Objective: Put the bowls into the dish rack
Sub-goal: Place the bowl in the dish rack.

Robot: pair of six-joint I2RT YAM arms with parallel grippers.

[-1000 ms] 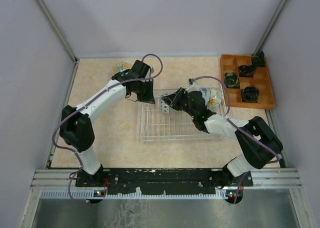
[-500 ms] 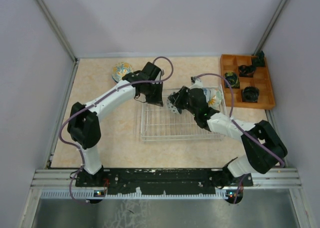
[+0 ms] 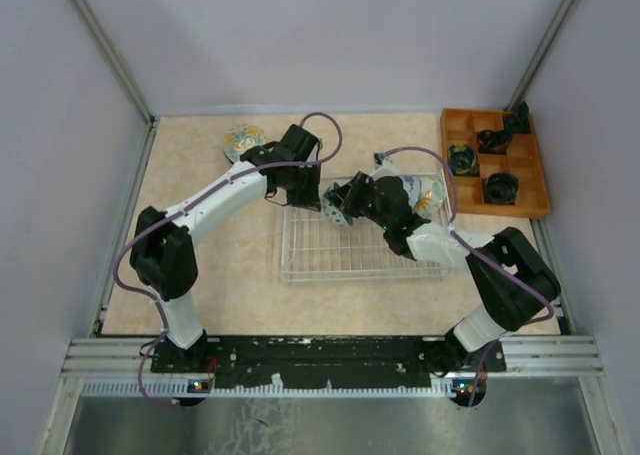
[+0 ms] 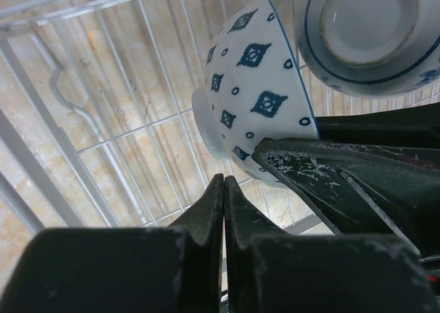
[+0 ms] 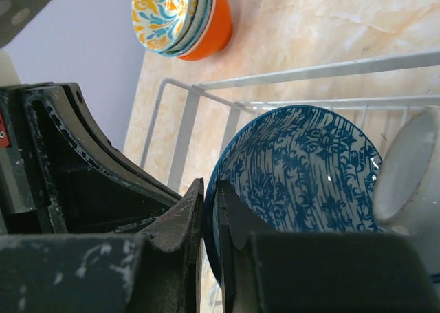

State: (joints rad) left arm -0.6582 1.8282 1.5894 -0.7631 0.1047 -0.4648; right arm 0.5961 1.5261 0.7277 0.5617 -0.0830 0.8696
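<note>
My right gripper [image 5: 210, 196] is shut on the rim of a white bowl with blue patterns [image 5: 302, 175], held on edge over the far left part of the dish rack [image 3: 350, 250]. In the top view this bowl [image 3: 334, 209] sits just to the right of my left gripper [image 3: 308, 193]. My left gripper [image 4: 224, 189] is shut and empty, right beside the held bowl's diamond-patterned outside [image 4: 258, 100]. More bowls [image 3: 420, 191] lean in the rack's far right corner. A stack of bowls with an orange one outermost [image 3: 243, 140] stands on the table behind the left arm.
An orange wooden compartment tray [image 3: 527, 203] with black items stands at the far right. The rack's white wire corner [image 5: 185, 141] is under the held bowl. A white bowl base [image 4: 371, 31] lies close to the right of it. Walls enclose the table.
My left gripper has moved slightly right at the rack's far left corner, uncovering more of the bowl stack. My right gripper has shifted slightly with its bowl.
</note>
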